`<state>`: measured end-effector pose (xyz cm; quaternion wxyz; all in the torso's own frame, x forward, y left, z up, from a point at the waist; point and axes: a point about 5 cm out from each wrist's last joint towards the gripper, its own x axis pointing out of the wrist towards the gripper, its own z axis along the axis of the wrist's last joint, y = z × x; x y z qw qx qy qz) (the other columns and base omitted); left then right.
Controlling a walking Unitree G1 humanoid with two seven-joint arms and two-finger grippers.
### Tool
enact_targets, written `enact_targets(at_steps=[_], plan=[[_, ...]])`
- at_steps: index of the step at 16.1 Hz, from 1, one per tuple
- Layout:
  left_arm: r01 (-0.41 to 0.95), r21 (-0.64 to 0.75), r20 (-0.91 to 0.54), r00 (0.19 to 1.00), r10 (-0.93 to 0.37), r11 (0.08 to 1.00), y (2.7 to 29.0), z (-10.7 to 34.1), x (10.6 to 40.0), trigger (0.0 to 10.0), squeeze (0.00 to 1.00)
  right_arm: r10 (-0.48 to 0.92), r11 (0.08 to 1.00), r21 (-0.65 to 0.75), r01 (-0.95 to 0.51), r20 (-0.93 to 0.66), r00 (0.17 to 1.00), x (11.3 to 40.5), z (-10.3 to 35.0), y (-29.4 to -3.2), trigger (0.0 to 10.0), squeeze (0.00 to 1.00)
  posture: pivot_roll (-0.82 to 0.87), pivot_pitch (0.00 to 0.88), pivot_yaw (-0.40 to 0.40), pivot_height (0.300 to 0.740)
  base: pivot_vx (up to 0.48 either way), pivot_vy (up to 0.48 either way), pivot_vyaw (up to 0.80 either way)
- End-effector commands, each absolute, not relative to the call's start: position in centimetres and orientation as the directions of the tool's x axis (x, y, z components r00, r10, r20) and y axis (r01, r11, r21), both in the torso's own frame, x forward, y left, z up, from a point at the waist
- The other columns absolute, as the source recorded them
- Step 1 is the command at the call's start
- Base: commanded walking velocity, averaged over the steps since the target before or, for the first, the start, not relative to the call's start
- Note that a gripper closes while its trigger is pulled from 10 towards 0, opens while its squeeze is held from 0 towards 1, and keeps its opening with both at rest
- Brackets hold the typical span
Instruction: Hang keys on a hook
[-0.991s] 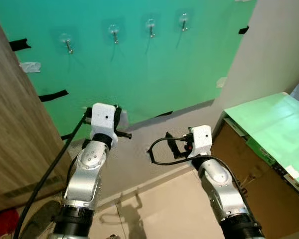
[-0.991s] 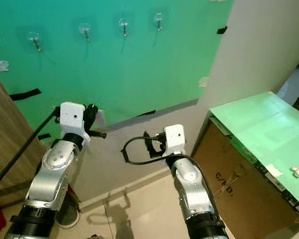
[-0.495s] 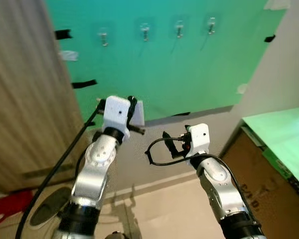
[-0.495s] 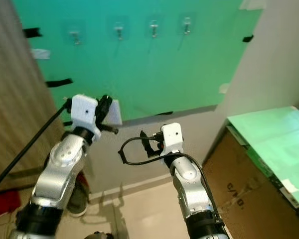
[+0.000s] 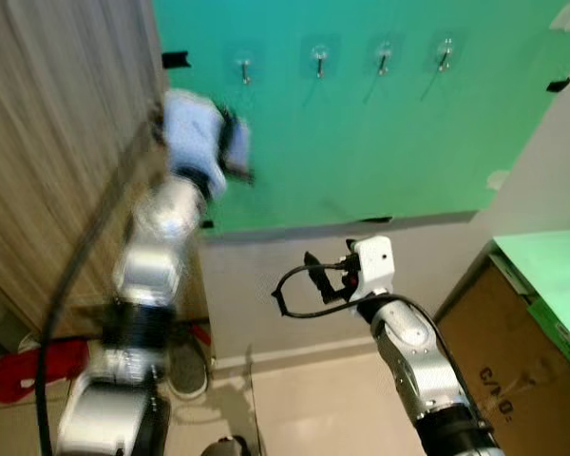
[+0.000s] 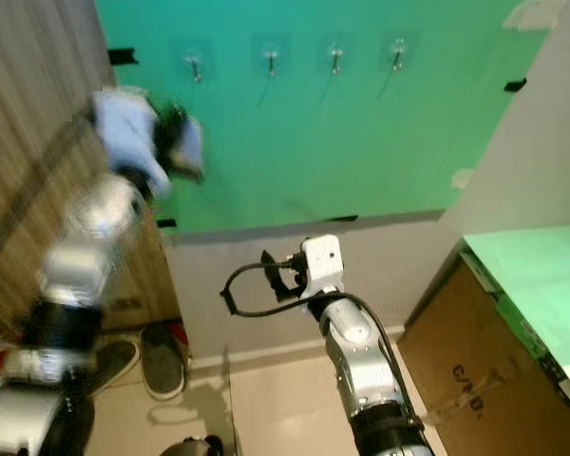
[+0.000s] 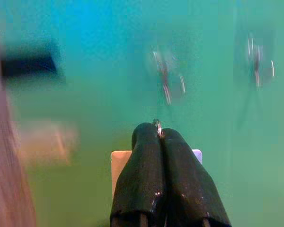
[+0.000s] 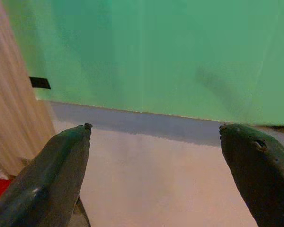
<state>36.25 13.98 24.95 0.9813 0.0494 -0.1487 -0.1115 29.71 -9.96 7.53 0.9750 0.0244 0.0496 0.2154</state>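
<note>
The left gripper [image 7: 159, 137] is pressed closed, its two black fingers [image 7: 142, 179] squeezed together on the keys [image 7: 157, 125], of which a small metal ring peeks out at the fingertips and a white tag [image 7: 119, 163] shows behind the fingers. The left arm is raised and blurred in the head views, the gripper [image 5: 230, 142] up against the green wall [image 5: 361, 142], below and just left of the leftmost hook [image 5: 245, 68]. From the wrist, that hook [image 7: 165, 82] appears above the fingertips, apart from the ring, with another hook [image 7: 257, 66] further along. Four hooks sit in a row across the wall.

The right gripper [image 8: 154, 137] is held lower, before the grey strip under the green, its fingers spread wide with nothing between them. A brown cardboard box [image 5: 513, 323] stands to the right, shoes [image 6: 161, 356] on the floor to the left.
</note>
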Motion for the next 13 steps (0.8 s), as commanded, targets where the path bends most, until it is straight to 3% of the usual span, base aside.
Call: enact_targets(at_steps=[1,7,13], plan=[[0.227,0.134,0.3,0.918,-0.258,0.965,13.7,26.0,36.3,10.0,0.0,0.402,0.915,0.079,-0.396,-0.077,0.913,29.8,7.7,-10.5,10.0,0.0,0.03,0.0,-0.01,0.74,0.0,0.0,0.0],[0.298,0.171,0.287,0.897,-0.337,0.939,14.1,27.0,35.7,10.0,0.0,0.48,0.877,-0.014,-0.479,0.002,0.878,28.6,8.6,-9.6,10.0,0.0,0.0,0.0,0.015,0.74,0.0,0.0,0.0],[0.413,0.117,0.277,0.86,-0.429,0.903,13.8,27.0,35.4,10.0,0.0,0.474,0.881,0.003,-0.474,-0.014,0.881,28.4,8.2,-9.9,10.0,0.0,0.0,0.0,0.012,0.74,0.0,0.0,0.0]])
